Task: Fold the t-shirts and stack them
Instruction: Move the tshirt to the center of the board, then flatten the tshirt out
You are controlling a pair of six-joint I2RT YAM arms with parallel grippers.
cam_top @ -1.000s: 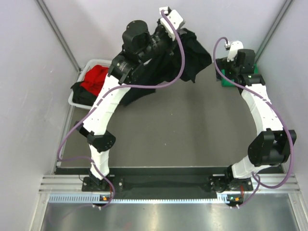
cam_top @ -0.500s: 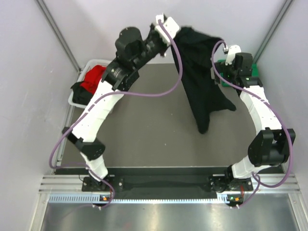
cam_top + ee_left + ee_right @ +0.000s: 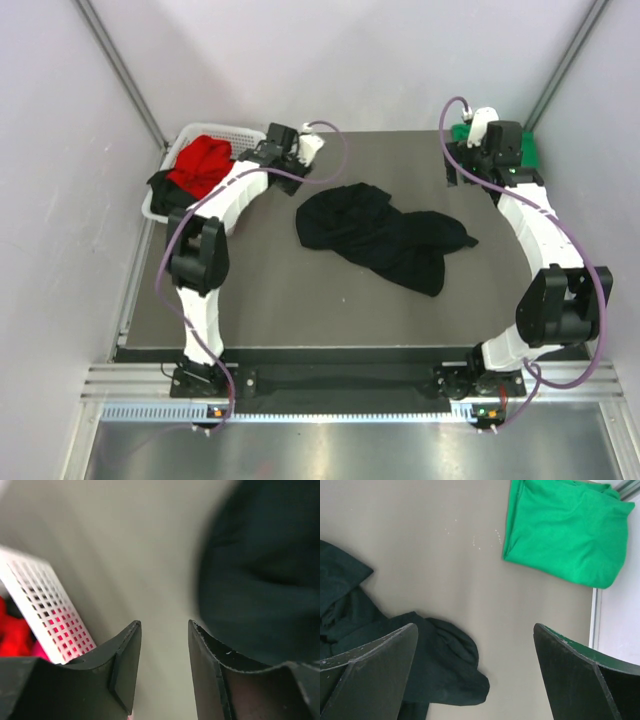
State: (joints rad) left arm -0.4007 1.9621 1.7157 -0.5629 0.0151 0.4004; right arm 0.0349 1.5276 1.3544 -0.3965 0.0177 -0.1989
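Observation:
A large black t-shirt [image 3: 382, 235] lies crumpled in a heap on the middle of the table, free of both grippers. In the left wrist view its blurred edge [image 3: 260, 570] sits just right of my left gripper [image 3: 165, 625], which is open with nothing between its fingers. From above, the left gripper [image 3: 303, 152] hovers between the basket and the heap. My right gripper [image 3: 475, 626] stands wide open over bare table, with the black t-shirt [image 3: 395, 640] to its lower left and a folded green t-shirt [image 3: 567, 530] at the back right corner [image 3: 528, 150]. From above, the right gripper [image 3: 462, 160] is beside the green one.
A white lattice basket [image 3: 160, 185] stands at the table's back left with a red t-shirt [image 3: 200, 162] and dark cloth [image 3: 165, 190] in it; its wall [image 3: 45, 605] shows close on the left. Grey walls close in on the table's back and sides.
The left arm swung the hanging black t-shirt over the table and let it go; it dropped into a heap. The left gripper opened and pulled back toward the basket. The right arm stayed put.

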